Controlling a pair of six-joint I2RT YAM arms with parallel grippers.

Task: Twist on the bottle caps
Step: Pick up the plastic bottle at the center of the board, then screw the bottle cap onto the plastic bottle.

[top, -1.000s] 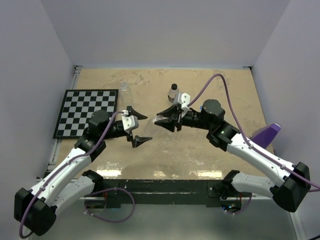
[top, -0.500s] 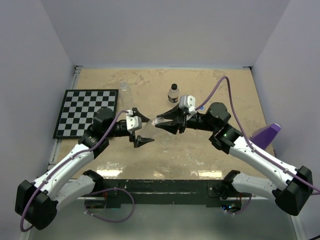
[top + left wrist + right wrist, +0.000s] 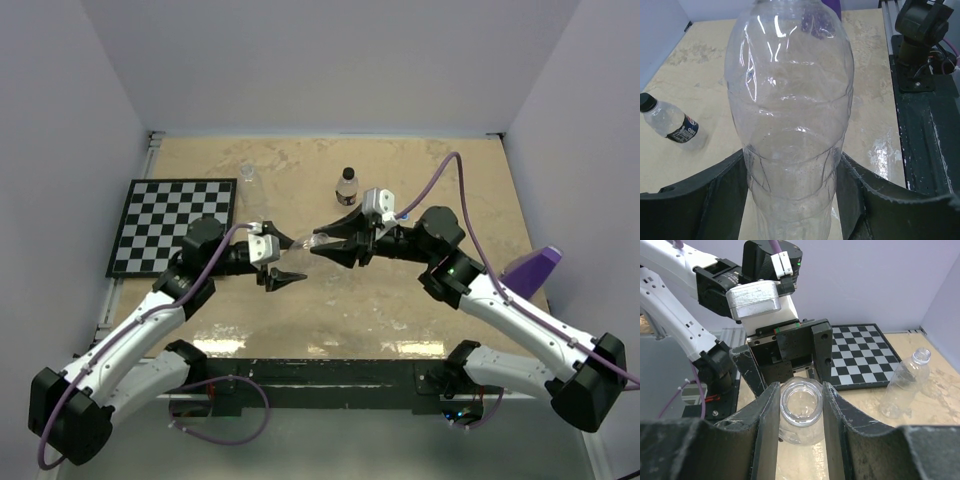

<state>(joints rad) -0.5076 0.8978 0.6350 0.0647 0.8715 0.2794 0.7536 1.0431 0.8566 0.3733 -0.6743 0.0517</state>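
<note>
Top view: both arms bend inward over the middle of the table [image 3: 400, 300]. The left gripper [image 3: 297, 258] and right gripper [image 3: 325, 243] face each other, with a clear bottle [image 3: 307, 243] held upright between them.

Left wrist: the left fingers [image 3: 715, 192] press against the bottle's sides.

Right wrist: the right fingers [image 3: 762, 425] are clamped on the bottle beside its open mouth.

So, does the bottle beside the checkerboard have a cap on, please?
No, the bottle beside the checkerboard shows an open, uncapped neck.
</note>
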